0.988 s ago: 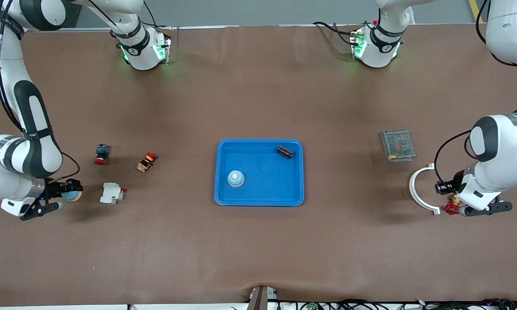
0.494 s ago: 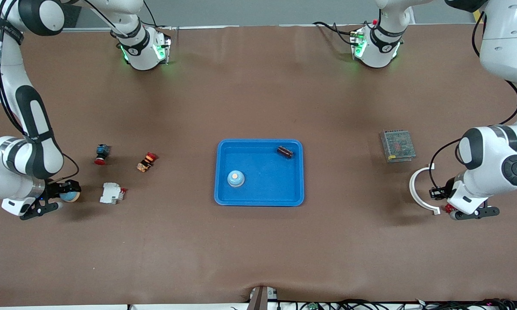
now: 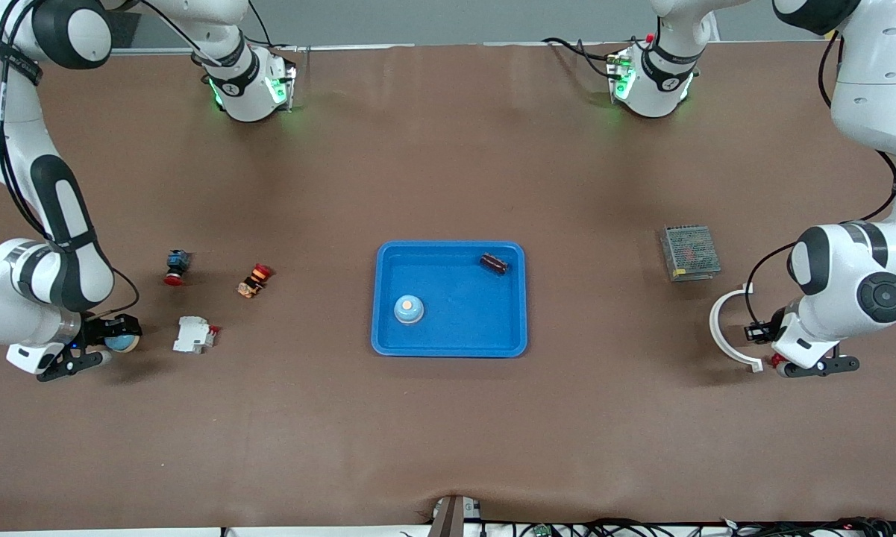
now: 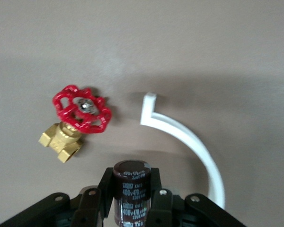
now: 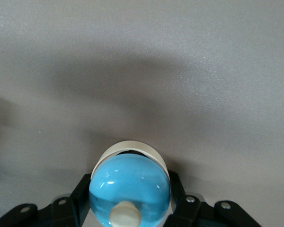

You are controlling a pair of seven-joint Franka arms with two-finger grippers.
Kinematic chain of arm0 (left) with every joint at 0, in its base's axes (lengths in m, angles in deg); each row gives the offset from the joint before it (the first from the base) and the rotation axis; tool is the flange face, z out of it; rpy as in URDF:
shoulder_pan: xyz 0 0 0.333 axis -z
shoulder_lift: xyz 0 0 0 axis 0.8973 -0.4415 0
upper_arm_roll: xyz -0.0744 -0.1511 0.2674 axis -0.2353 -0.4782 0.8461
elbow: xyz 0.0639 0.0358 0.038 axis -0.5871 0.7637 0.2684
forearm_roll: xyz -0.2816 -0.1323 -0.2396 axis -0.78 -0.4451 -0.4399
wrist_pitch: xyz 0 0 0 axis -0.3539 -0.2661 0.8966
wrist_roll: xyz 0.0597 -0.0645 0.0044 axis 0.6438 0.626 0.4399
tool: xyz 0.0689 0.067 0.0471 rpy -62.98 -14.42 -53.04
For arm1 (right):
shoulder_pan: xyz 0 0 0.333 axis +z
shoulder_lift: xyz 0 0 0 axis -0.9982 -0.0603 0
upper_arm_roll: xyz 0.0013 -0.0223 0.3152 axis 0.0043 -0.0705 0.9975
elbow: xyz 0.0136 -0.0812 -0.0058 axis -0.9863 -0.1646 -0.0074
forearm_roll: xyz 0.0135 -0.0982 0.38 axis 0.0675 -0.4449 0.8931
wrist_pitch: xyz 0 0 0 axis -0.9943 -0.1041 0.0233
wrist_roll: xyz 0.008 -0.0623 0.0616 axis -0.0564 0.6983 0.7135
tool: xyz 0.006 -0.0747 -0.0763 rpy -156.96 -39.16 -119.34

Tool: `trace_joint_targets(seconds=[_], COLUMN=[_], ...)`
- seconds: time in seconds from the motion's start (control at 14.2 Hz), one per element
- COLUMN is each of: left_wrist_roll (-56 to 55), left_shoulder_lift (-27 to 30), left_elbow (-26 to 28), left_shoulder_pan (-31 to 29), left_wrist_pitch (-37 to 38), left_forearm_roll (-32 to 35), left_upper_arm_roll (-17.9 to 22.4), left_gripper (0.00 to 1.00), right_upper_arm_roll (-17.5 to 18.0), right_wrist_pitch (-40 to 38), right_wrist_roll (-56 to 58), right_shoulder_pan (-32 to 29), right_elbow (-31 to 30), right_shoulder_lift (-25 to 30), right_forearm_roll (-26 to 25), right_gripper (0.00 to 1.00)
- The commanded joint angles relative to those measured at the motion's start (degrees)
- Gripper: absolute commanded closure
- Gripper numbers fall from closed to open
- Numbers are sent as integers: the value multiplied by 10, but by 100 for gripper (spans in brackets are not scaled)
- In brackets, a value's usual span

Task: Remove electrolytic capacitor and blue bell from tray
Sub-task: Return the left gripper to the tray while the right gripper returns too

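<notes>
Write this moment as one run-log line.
left gripper: shut on capacitor, beside valve | right gripper: shut on blue bell | tray: bell, capacitor inside

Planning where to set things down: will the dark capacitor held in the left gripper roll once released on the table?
Probably yes on its side: the capacitor is a smooth cylinder. Stood on its flat end it might stay, though it looks tall enough to tip. It seems rigid between the fingers.
</notes>
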Motion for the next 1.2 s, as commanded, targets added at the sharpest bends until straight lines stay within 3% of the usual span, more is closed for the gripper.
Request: trace_joint_targets(seconds=[0.0,0.07,0.14,0.49,0.71,0.85,0.92,1.13], left_wrist_roll=[10,10,9,9,9,9,9,-3], left_shoulder_lift=[10,10,10,11,11,11,11,20], left_elbow=[28,31,33,44,44,43,43,43], left_shoulder_pan=[-11,-14,-14,-14,-14,-15,-15,-12], left_wrist_pitch=[-17,-18,-18,-24,-25,-25,-25,-17], left_forearm_roll=[13,13,13,13,13,13,13,13], left_upper_arm_roll=[-3,-3,-4,-4,-4,-4,-5,-7], left_gripper=[79,79,79,78,74,38,0,0], right_upper_arm_roll=[10,10,10,12,17,17,18,26], right_wrist_pitch=[14,21,29,13,-75,-144,-181,-237], right_wrist_roll=[5,5,6,3,-7,-41,-69,-207], right_shoulder_pan=[-15,-15,-16,-18,-7,13,21,73], right_elbow=[2,2,2,9,42,78,92,89], right_shoulder_lift=[-7,-9,-11,-1,21,29,39,90], right_forearm_roll=[-13,-13,-13,-9,-1,-1,-1,0], right_gripper=[99,31,0,0,0,0,0,0])
